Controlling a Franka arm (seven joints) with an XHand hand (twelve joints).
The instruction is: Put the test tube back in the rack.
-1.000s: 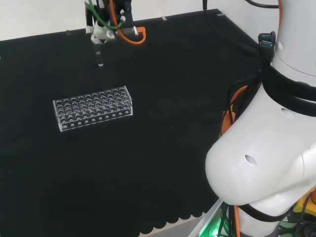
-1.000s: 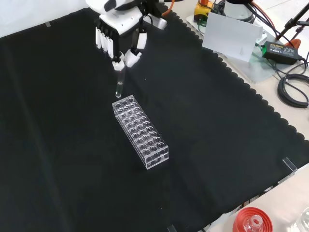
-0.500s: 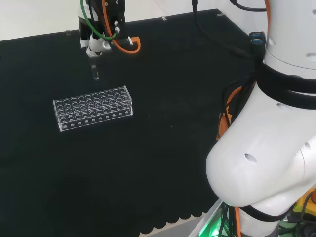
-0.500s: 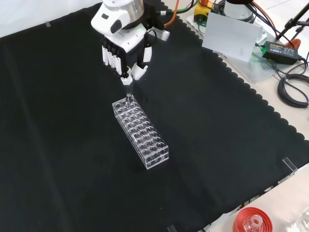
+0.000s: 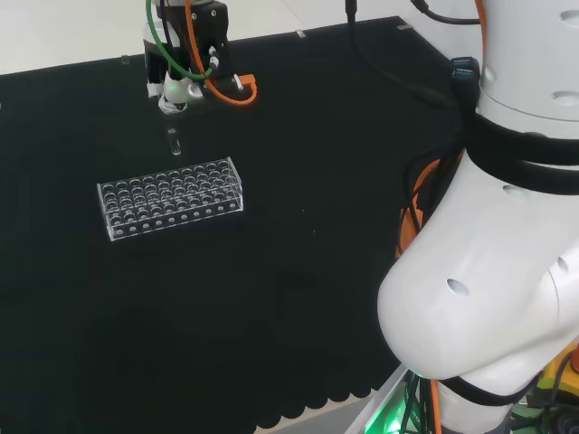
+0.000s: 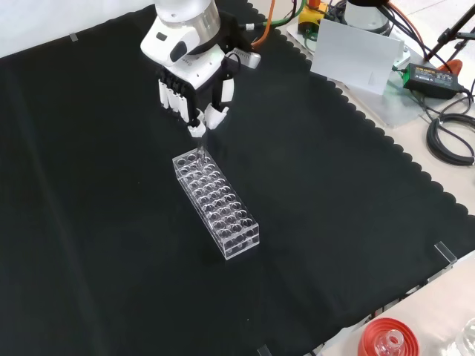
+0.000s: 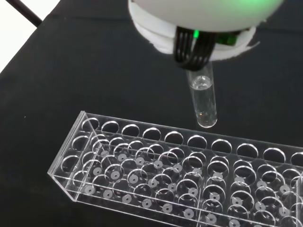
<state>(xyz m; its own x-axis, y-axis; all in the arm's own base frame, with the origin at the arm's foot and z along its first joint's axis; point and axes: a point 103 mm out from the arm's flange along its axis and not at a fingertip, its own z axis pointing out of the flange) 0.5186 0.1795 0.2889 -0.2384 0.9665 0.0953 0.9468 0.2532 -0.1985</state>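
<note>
A clear test tube [image 5: 173,140] [image 7: 203,100] hangs upright from the fingertips of the black and white hand [image 5: 177,86] [image 6: 191,90], which is shut on its top. A clear plastic rack [image 5: 172,199] [image 6: 217,202] [image 7: 180,175] with several rows of holes lies on the black cloth. In the wrist view the tube's round bottom hovers just above the rack's outer row of holes, a little beyond its edge. In the front view the tube's lower end [image 6: 199,150] is at the rack's far end. No other tube stands in the rack.
The arm's white links [image 5: 488,271] stand at the head view's right. Off the cloth in the front view are a white board [image 6: 356,53], a black adapter [image 6: 427,74] with cables [image 6: 449,137], and a red ribbed ring [image 6: 386,340] at the near edge.
The hand has carried the tube down and towards the rack. A second ago the tube hung clear of the rack's far end; now its bottom is at the rack's top edge.
</note>
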